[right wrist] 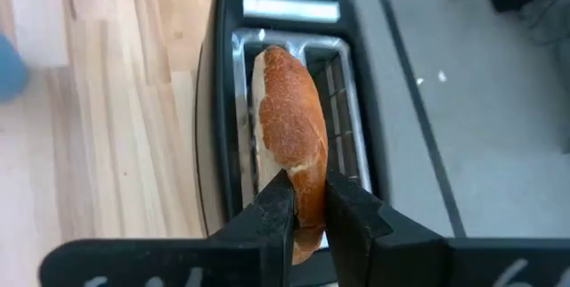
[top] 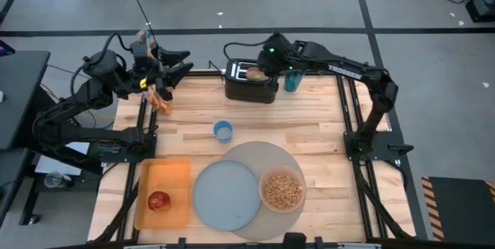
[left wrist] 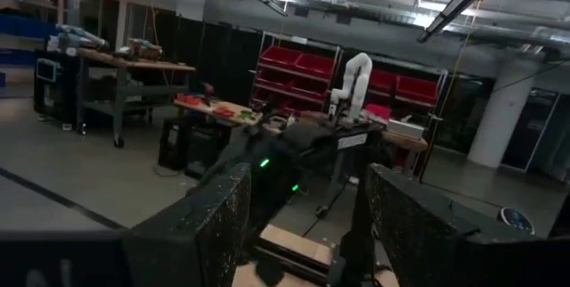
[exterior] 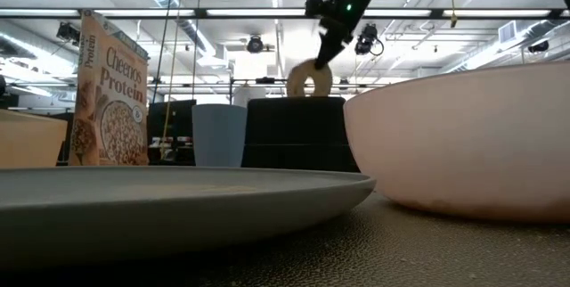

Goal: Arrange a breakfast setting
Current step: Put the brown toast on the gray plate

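Observation:
My right gripper [top: 263, 65] is over the black toaster [top: 251, 83] at the table's far edge, shut on the round toasted bread [right wrist: 289, 131]. The bread shows as a ring in the low view [exterior: 309, 80]. My left gripper [top: 168, 67] is open and empty in the air at the far left, above a cereal box [top: 159, 96]. The blue-grey plate [top: 224, 195] and the pink bowl of brown cereal [top: 282, 190] rest on the round grey mat [top: 267, 155] at the near edge. The red apple [top: 159, 200] lies on the orange tray [top: 174, 175]. The spoon is out of view. My right gripper pinches the bread's rim [right wrist: 303, 189] between its two fingers [right wrist: 276, 220], one on each flat face. The fingers come from above, pointing down. The bread stands on edge below them, over the toaster's slot [right wrist: 334, 100], its lower edge about level with the toaster's top [exterior: 296, 100].
A small blue cup [top: 223, 131] stands on the wood between the toaster and the mat. A teal cup [top: 291, 81] stands right of the toaster. The cereal box [exterior: 111, 91] stands upright at the far left. Bare wood lies right of the mat.

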Controlling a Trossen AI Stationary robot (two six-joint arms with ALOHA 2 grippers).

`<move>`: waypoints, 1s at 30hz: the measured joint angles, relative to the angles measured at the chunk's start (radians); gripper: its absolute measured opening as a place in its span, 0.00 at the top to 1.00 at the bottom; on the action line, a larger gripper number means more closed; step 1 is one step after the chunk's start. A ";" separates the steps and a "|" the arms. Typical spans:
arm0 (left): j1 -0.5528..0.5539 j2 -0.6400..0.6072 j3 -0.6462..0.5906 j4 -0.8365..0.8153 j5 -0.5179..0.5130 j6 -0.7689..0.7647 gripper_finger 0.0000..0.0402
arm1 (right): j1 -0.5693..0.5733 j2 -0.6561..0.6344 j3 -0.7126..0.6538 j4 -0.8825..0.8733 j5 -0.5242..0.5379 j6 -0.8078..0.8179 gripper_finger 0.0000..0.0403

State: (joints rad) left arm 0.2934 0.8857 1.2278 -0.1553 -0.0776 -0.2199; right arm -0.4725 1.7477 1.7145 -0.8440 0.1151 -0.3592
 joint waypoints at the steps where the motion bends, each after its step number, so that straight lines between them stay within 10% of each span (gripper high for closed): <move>1: 0.000 -0.002 0.000 0.001 0.000 0.001 0.42 | 0.005 -0.019 0.000 0.000 0.002 0.006 0.86; 6: 0.000 -0.004 0.000 0.006 0.000 0.004 0.42 | 0.039 -0.109 0.000 0.001 -0.021 0.076 0.85; 14: 0.000 -0.004 0.000 0.015 -0.015 0.006 0.42 | 0.084 -0.183 0.000 0.003 -0.435 0.358 0.85; 24: 0.000 -0.004 0.000 0.053 -0.015 0.002 0.42 | 0.281 -0.044 0.000 0.057 -0.775 0.506 0.85; 30: 0.000 -0.011 0.000 0.059 -0.009 -0.002 0.42 | 0.413 0.063 0.000 0.071 -0.798 0.517 0.85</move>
State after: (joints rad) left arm 0.2932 0.8745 1.2278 -0.0964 -0.0869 -0.2214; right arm -0.0590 1.8102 1.7145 -0.7734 -0.6824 0.1582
